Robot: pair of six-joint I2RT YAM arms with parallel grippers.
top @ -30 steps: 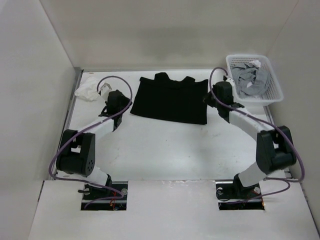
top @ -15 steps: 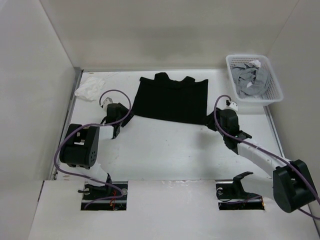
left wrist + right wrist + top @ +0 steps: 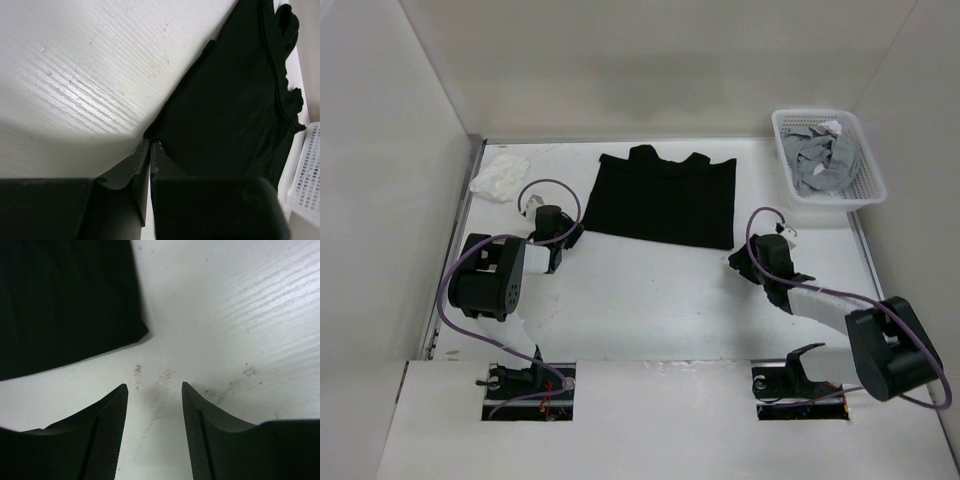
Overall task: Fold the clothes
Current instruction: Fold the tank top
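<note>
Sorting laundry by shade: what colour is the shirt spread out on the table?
The shirt is plain black, with no pattern; the top external view shows it best.

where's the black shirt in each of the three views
Top external: the plain black short-sleeved fabric shirt lies flat at the far middle of the white table.
Left wrist: the shirt fills the right half.
Right wrist: the shirt fills the upper left corner.
Shared landmark: the white table beneath it in every view.
</note>
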